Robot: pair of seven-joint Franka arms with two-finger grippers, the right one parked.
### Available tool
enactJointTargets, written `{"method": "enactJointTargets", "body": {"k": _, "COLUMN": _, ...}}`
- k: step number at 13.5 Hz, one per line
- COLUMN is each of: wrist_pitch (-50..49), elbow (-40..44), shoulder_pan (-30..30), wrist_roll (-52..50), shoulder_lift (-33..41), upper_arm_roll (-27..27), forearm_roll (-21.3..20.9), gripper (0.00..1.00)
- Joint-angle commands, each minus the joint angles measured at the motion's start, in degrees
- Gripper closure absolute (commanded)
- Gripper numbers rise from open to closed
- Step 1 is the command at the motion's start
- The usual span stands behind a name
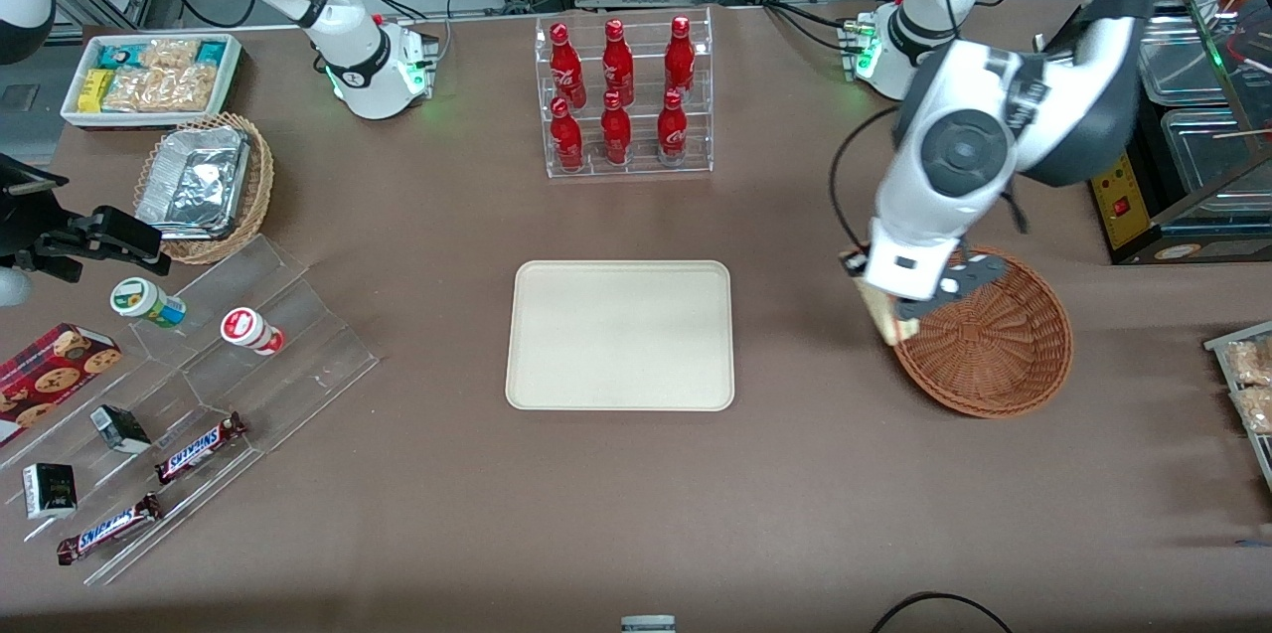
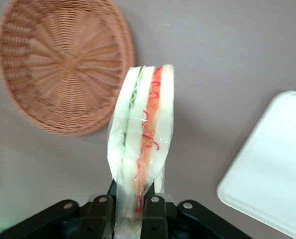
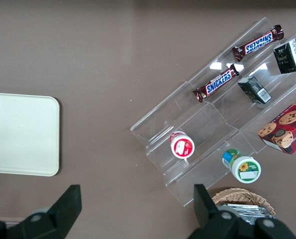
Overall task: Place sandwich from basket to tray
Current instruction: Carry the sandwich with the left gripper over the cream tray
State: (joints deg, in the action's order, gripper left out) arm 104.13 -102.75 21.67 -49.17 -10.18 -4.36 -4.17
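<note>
At the parked arm's end of the bench [image 1: 417,514] a white box of snack packets [image 1: 151,77] lies with a tan wicker basket holding a foil container [image 1: 204,186] nearer the front camera. Nearer still, a clear stepped display [image 1: 209,395] carries two small cups, a cookie box [image 1: 50,375], small dark cartons and two Snickers bars [image 1: 199,446].

In the middle a clear rack of red bottles [image 1: 624,96] stands, and nearer the camera than it lies the cream tray [image 1: 620,335], bare.

Toward the working arm's end, the tool [image 1: 899,300] hangs above the rim of the reddish-brown basket [image 1: 994,340], at the edge that faces the tray. Its fingers [image 2: 153,211] are clamped on the sandwich [image 2: 143,134] (wrapped in clear film), which hangs free in the air, clear of the wicker and not over the tray. The wrist camera shows green filling in one seam and red and orange in the other. The basket holds nothing.
</note>
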Motion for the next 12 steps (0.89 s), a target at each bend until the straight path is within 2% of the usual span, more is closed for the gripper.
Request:
{"method": "enactJointTargets", "body": {"k": 1, "wrist_pitch": 4.6, "elbow": 0.9, "shoulder_pan": 4.6, "wrist_roll": -0.1, "shoulder_lift": -1.5, "upper_arm_roll": 0.8, "forearm_roll": 2.0, "gripper": 0.79}}
{"method": "enactJointTargets", "body": {"k": 7, "wrist_pitch": 16.2, "elbow": 1.1, "shoulder_pan": 15.1, "wrist_roll": -0.8, "shoulder_lift": -8.6, "upper_arm_roll": 0.8, "forearm_roll": 1.9, "gripper": 0.79}}
{"method": "enactJointTargets", "body": {"k": 12, "wrist_pitch": 18.4, "elbow": 7.5, "shoulder_pan": 17.6, "wrist_roll": -0.1, "shoulder_lift": -18.2, "upper_arm_roll": 0.8, "forearm_roll": 1.0, "gripper": 0.79}}
